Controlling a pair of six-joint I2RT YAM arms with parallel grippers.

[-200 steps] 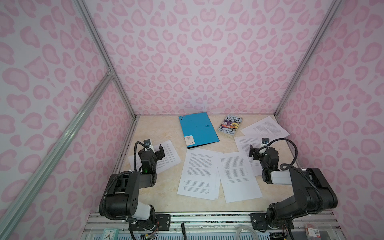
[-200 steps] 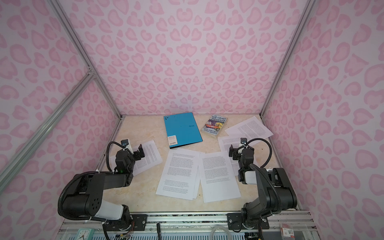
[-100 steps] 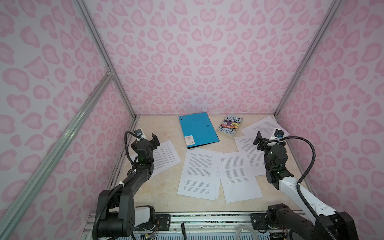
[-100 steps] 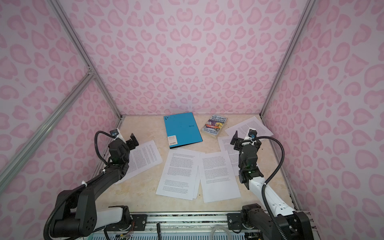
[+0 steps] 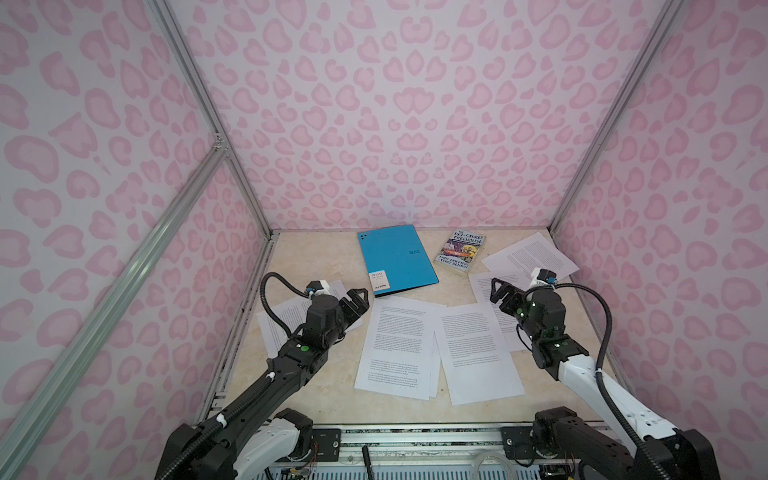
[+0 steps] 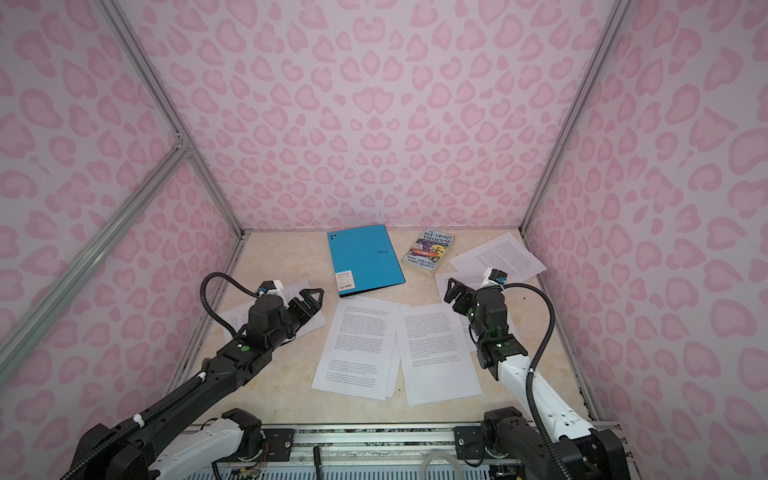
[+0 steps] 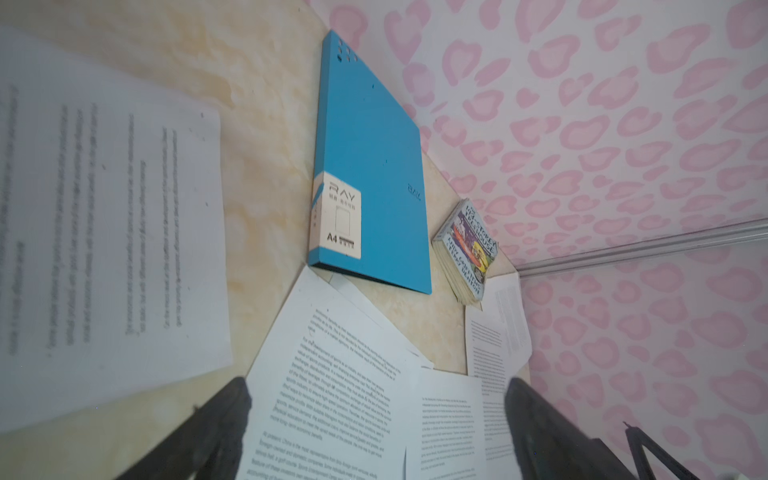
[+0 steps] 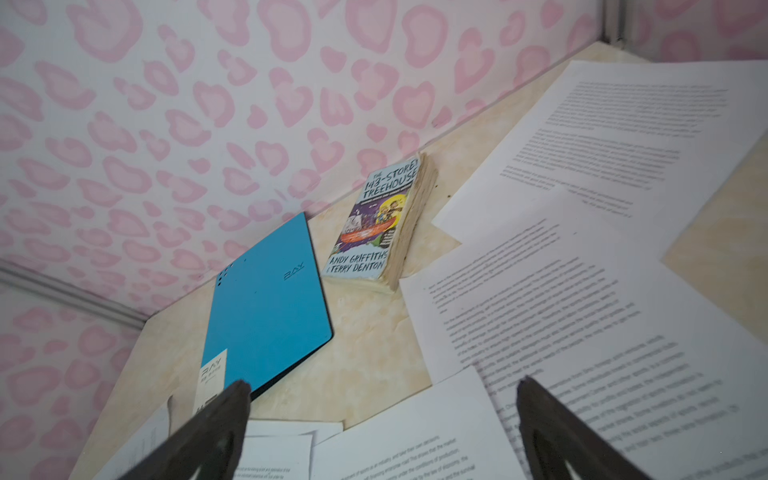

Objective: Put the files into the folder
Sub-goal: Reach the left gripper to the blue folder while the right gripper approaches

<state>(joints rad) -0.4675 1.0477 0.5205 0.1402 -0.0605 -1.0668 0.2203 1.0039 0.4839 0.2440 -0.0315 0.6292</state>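
Left claw [image 5: 356, 300] and right claw [image 5: 500, 291] gape wide, empty; folder [image 5: 395, 259] reads "RAY A4", book [image 5: 459, 251] "143-Storey Treehouse".

Left arm [image 5: 299, 353], right arm [image 5: 557, 357] extended, jaws apart

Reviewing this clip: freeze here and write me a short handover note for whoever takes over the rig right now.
Grippers: the left gripper is open and empty, raised over the left-hand sheet. The right gripper is open and empty, raised over the right-hand sheets.
Things: the folder lies closed and flat at the back of the table, beside a paperback book. The files lie loose on the table: one at left, overlapping ones in the middle, more at the right back.
Done: nothing filed.
Left: open the folder, gather every sheet and put them in. Leave the book.
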